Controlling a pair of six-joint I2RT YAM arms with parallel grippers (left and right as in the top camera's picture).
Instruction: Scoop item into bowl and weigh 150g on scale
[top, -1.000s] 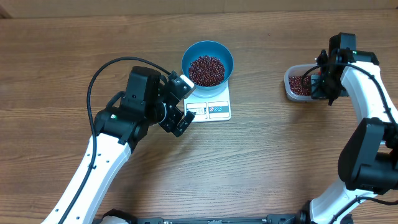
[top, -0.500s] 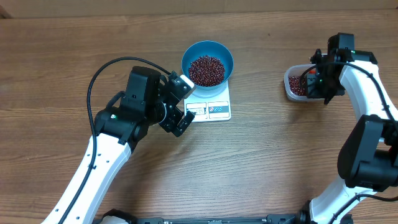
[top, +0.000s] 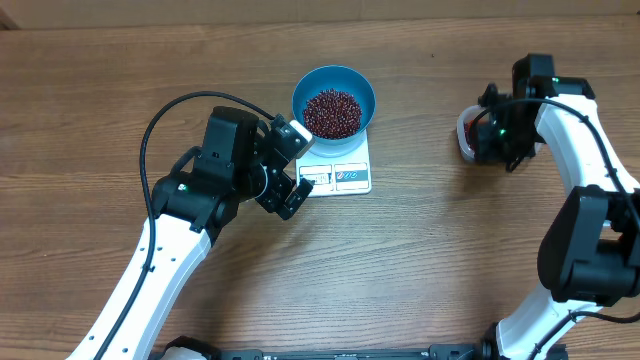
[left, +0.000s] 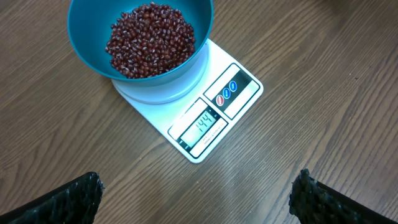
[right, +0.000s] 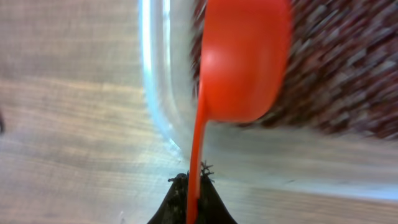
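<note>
The blue bowl (top: 334, 92) stands on the white scale (top: 347, 176) and holds a pile of red-brown beans (top: 331, 112). In the left wrist view the bowl (left: 87, 43) and its beans (left: 151, 38) sit at the top, and the scale (left: 236, 93) display reads 144. My left gripper (top: 296, 165) (left: 198, 186) is open just left of the scale, with nothing between its fingers. My right gripper (top: 497, 135) (right: 194, 186) is shut on the handle of an orange scoop (right: 245, 62). The scoop hangs over a clear tub's near rim; what the scoop holds is hidden.
The clear plastic tub (top: 464, 133) (right: 155, 93) with more beans (right: 348, 68) sits at the right, mostly covered by my right arm in the overhead view. Bare wooden table (top: 420, 260) lies between the scale and the tub.
My right gripper has moved left with the scoop, from the tub's right side to above its left end. The left arm, bowl and scale have not moved.
</note>
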